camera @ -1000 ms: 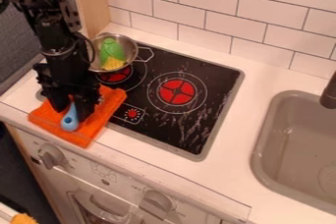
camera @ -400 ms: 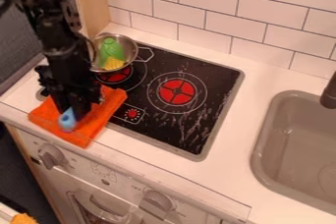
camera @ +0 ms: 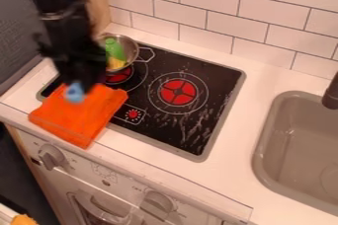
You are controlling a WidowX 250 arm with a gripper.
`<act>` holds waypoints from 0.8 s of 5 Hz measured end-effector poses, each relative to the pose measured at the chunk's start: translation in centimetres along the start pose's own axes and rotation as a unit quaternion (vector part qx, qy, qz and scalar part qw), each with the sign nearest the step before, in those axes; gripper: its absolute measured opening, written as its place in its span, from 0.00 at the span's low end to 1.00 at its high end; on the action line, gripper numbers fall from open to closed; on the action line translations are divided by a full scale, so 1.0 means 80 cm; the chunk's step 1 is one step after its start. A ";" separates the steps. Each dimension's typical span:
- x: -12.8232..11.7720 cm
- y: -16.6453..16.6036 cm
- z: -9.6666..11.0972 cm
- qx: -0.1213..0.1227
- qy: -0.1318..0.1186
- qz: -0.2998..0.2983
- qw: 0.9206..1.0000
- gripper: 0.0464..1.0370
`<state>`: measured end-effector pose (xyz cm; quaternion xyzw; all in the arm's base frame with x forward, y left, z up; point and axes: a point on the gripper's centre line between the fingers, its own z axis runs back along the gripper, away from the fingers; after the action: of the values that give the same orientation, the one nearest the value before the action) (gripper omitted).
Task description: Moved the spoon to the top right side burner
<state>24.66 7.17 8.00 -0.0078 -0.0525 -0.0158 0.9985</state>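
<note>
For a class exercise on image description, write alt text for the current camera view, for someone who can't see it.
An end effector holds a blue spoon over an orange cloth at the left of a black stove; a metal pot with green and yellow items sits behind.

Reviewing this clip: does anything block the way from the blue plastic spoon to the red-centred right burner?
Nothing visible stands directly between the blue spoon and the right burner. The round metal pan sits farther back, off that straight line.
</note>
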 end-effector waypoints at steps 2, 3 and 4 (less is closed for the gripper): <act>0.101 -0.073 -0.031 -0.006 0.007 -0.057 0.998 0.28; 0.148 -0.086 -0.065 -0.004 0.015 -0.037 0.999 0.28; 0.177 -0.084 -0.087 0.006 0.038 -0.019 0.999 0.28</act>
<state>39.23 -0.08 2.62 -0.0002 -0.0146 -0.0349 0.9993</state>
